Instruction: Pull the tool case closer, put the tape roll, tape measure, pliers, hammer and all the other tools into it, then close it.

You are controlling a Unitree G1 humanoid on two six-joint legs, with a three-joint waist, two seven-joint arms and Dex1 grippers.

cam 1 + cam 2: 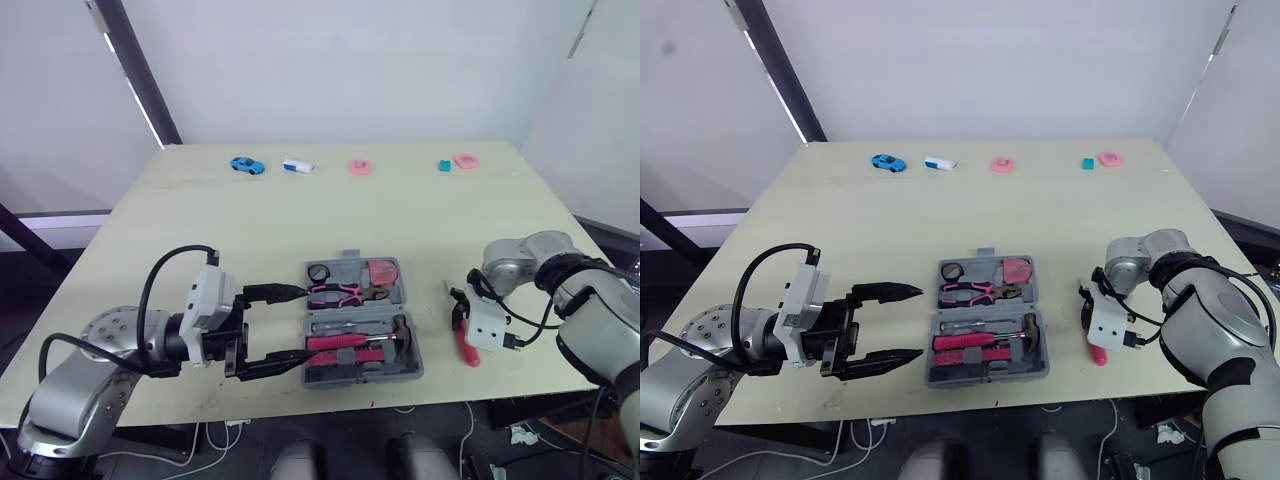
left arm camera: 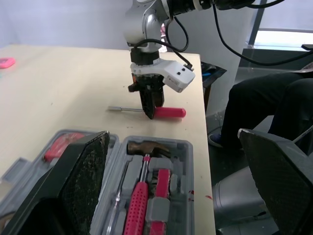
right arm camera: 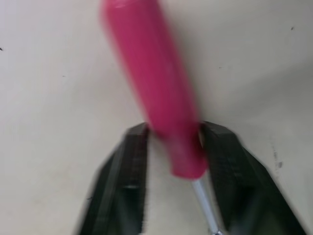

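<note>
The right gripper (image 3: 176, 131) is seen narrow. Its two black fingers (image 3: 129, 166) are set on both sides of the pink handle of the screwdriver (image 3: 151, 73), close to where the metal rod starts. The fingers look pressed to the handle, so the screwdriver is judged to be held. It lies flat on the table (image 1: 300, 210), a little to the right of the tool case (image 1: 362, 379), not in it. The case lies open near the front edge, and the hammer (image 1: 355, 342) and pliers (image 1: 340, 293) are already inside. The left gripper (image 1: 918, 322) is held wide open just beside the left side of the case, with nothing in it.

The step is judged to be turning the screwdriver around on the table beside the case. The hold should be kept tight, since a round handle can roll or slip. Once turned, the screwdriver should be lifted up, so the rod is not dragged. Then it should be carried over the case wall, lined up with a free slot, and let go only when it is low
</note>
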